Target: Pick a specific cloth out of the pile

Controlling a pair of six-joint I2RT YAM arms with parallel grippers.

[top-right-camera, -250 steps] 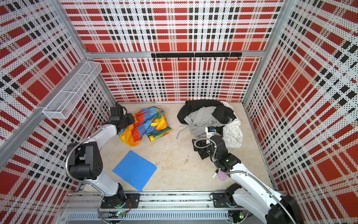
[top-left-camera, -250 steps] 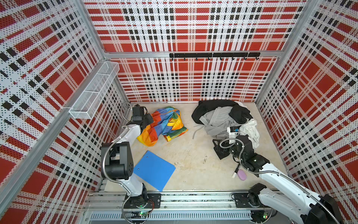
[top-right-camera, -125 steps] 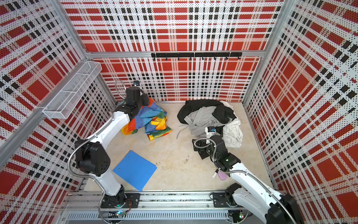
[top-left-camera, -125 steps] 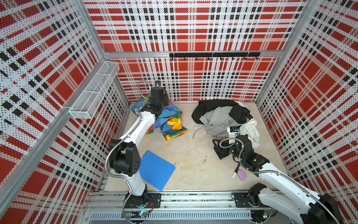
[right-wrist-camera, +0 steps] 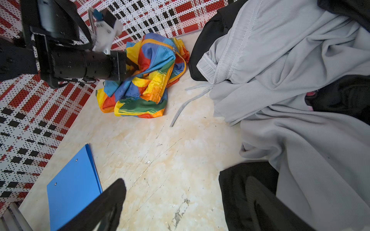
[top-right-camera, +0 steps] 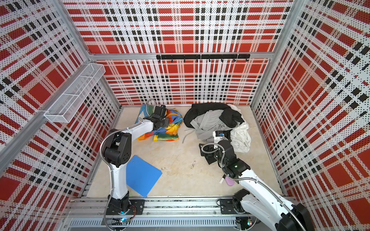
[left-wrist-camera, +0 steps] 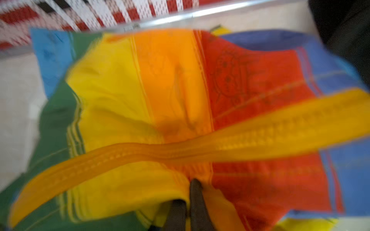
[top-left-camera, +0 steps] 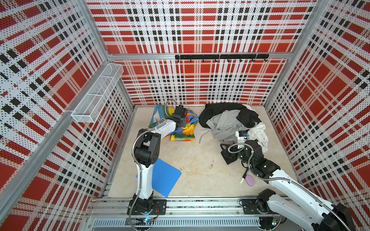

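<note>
Red, black and white plaid panels (top-left-camera: pixel 200 80) walled in a pale, scuffed table (top-left-camera: pixel 200 160). A wire basket (top-left-camera: pixel 96 96) hung on the left wall and a black hook rail (top-left-camera: pixel 220 57) ran across the back; both showed only in the top views. The cloth (top-left-camera: pixel 186 130) lay crumpled at the back left of the table, just beside the pile (top-left-camera: pixel 226 122) at the back right. A blue folder (top-left-camera: pixel 166 178) lay near the front.

The blurred left wrist view showed a yellow zip (left-wrist-camera: pixel 220 148) crossing the cloth's orange and red patches. There the left claw (left-wrist-camera: pixel 187 200) was closed tight, pinching a fold. In the right wrist view the right claw (right-wrist-camera: pixel 185 182) was spread wide and gripped nothing, low by the pile's near edge.
</note>
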